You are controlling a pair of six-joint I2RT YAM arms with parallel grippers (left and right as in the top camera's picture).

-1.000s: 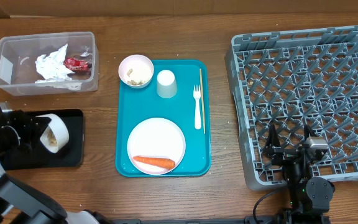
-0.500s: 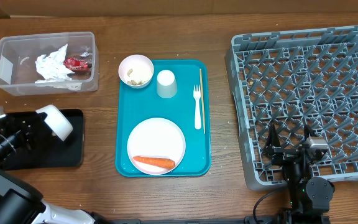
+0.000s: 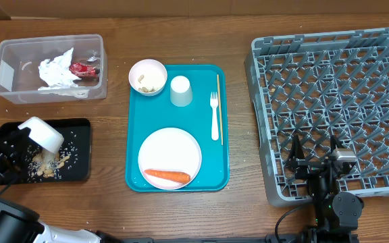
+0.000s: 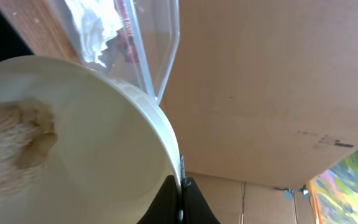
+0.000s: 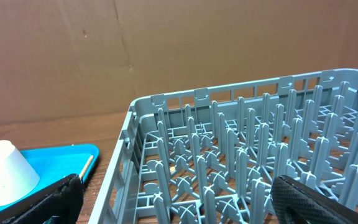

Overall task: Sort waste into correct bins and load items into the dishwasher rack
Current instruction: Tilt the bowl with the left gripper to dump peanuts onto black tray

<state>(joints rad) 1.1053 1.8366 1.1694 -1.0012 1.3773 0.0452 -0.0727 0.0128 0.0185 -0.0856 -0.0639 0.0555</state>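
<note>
Left end effector (image 3: pixel 19 138), tilted, clamps the tipped white bowl (image 3: pixel 41 132); below it, the black tray (image 3: pixel 80 172) holds grains and nut bits (image 3: pixel 48 160). Right end effector (image 3: pixel 314 154): fingers apart.

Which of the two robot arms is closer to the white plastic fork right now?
Right. The right gripper hovers over the grey rack's near-left corner, just right of the teal tray holding the fork. The left gripper is far left over the black tray, holding a bowl.
</note>
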